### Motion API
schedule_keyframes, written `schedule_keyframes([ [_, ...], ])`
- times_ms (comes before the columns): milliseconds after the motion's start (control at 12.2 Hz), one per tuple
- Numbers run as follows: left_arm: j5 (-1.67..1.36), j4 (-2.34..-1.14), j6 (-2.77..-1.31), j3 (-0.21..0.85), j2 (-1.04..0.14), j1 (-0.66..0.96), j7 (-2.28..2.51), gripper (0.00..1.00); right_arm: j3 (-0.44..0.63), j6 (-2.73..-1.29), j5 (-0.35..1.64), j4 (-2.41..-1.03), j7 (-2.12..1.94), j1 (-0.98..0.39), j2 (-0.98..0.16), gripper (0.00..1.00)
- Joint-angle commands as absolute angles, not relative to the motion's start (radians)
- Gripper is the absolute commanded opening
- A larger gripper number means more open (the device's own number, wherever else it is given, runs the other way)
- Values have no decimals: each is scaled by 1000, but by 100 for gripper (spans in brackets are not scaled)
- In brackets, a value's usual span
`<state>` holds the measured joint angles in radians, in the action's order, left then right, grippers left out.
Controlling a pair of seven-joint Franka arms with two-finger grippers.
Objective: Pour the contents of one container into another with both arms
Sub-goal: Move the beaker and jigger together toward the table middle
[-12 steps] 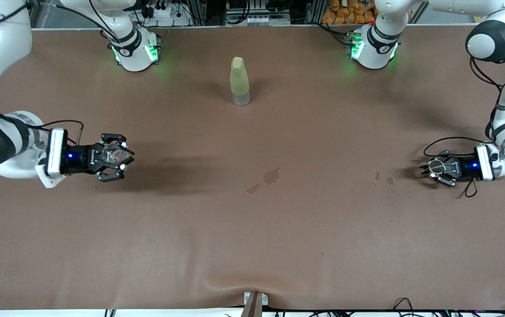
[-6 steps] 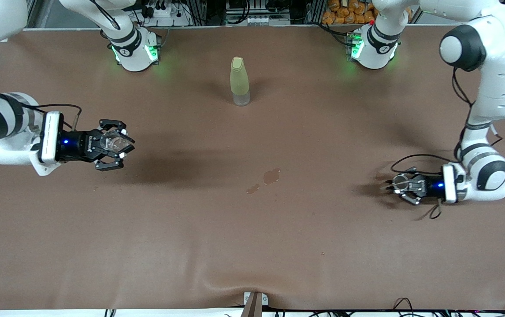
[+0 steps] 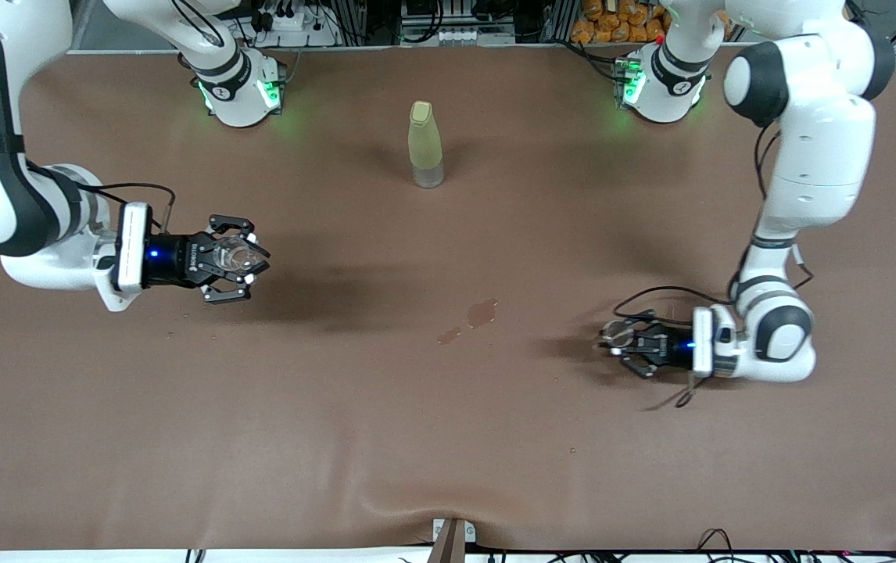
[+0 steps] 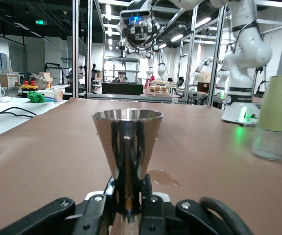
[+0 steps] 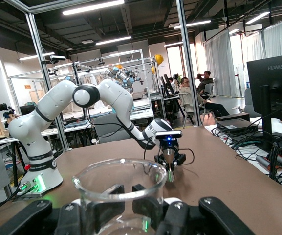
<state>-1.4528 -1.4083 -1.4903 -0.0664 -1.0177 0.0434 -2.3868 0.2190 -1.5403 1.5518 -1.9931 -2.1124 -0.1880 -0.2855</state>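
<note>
My right gripper (image 3: 241,261) hangs over the right arm's end of the table, shut on a clear glass cup (image 3: 232,253). In the right wrist view the cup (image 5: 119,192) stands upright between the black fingers (image 5: 181,209), rim up. My left gripper (image 3: 614,342) is low over the table toward the left arm's end, shut on the shiny steel jigger (image 3: 617,333). The left wrist view shows the jigger (image 4: 127,142) upright, pinched at its narrow waist by my left gripper (image 4: 127,195). The two vessels are far apart.
A tall yellow-green bottle (image 3: 425,145) stands mid-table near the arms' bases, also visible as the bottle (image 4: 274,116) in the left wrist view. Small wet spots (image 3: 482,313) mark the brown table cover between the two grippers.
The left arm has carried the jigger from the table's end toward the middle. The right gripper has shifted a little toward the middle with the glass cup.
</note>
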Motion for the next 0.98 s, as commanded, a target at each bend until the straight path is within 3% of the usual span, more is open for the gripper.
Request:
schedule_keyframes([
  [0,-1563,-1430,-1584,-75,-991,145,-2379,0,215,-1597,1604,-2048,-2118,-227,-250,0],
  [164,-1697,-1433,-1695,-75,-991,262,-2390,0,184,-1629,1643,-2068,-2135,-235,-250,0],
  [901,-2068,-1440,-1946,-74,-999,564,-2503,0,29,-1804,1802,-2092,-2227,-244,-268,0],
])
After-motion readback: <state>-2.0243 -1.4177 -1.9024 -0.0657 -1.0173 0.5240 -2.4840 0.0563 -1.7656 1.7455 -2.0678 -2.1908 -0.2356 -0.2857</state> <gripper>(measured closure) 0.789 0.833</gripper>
